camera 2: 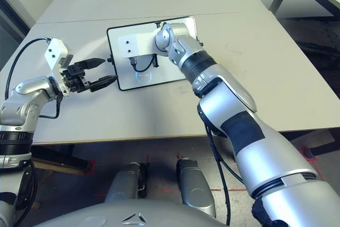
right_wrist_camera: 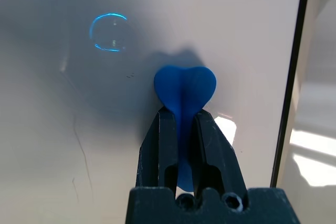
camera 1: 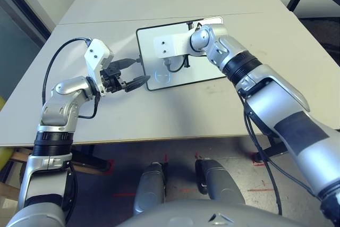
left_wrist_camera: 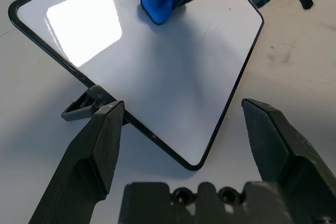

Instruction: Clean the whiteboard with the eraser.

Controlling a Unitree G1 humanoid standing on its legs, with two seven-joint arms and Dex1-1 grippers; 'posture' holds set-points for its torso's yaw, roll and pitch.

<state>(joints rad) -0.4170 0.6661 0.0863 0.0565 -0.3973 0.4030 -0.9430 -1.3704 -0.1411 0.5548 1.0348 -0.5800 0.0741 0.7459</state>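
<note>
The whiteboard [camera 1: 180,73] lies flat on the desk [camera 1: 159,110], a white rectangle in a thin black frame with rounded corners, its surface glossy and reflecting light. The eraser [right_wrist_camera: 184,90], a small bright blue block with a rounded lobed end, is over the whiteboard, pinched in the right claw [right_wrist_camera: 184,129].
</note>
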